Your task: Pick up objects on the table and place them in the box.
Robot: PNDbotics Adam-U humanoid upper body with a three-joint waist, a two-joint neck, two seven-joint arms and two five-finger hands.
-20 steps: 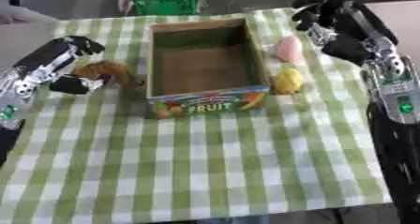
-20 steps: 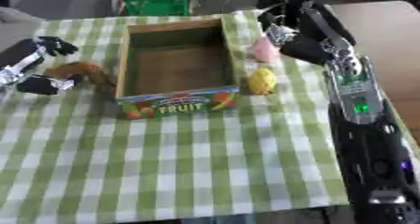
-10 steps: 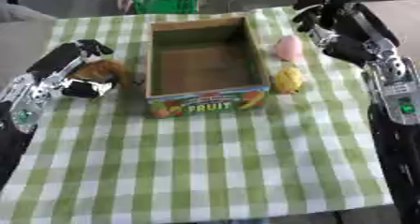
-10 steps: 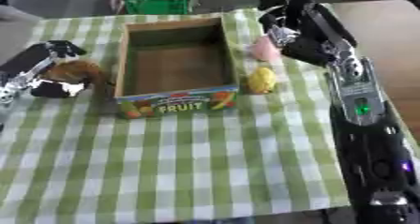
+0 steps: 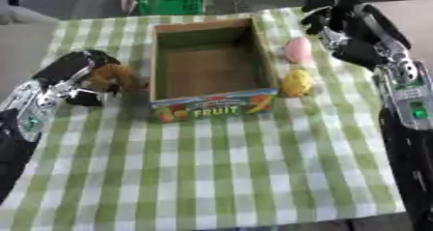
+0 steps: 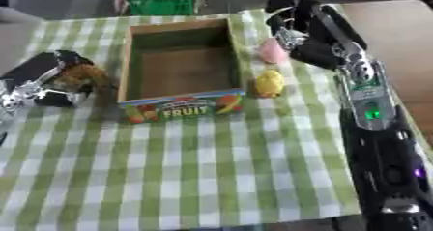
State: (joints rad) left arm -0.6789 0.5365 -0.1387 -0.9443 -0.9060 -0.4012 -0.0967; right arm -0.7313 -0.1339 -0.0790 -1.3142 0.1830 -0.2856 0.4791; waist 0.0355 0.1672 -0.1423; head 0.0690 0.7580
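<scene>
An open cardboard box [image 5: 213,70] marked FRUIT stands mid-table with nothing inside. Just left of it lies a brown lumpy object [image 5: 114,77], and my left hand [image 5: 74,75] has its fingers curled round it. Right of the box lie a pink object [image 5: 297,50] and, nearer me, a yellow one [image 5: 297,82]. My right hand [image 5: 338,28] hovers just right of and above the pink object, fingers curled with nothing in them.
A green-and-white checked cloth [image 5: 220,167] covers the table; its near half holds nothing. A green basket [image 5: 172,2] stands beyond the far edge behind the box.
My left hand has moved right toward the box and closed its fingers round the brown object. The right hand has barely shifted.
</scene>
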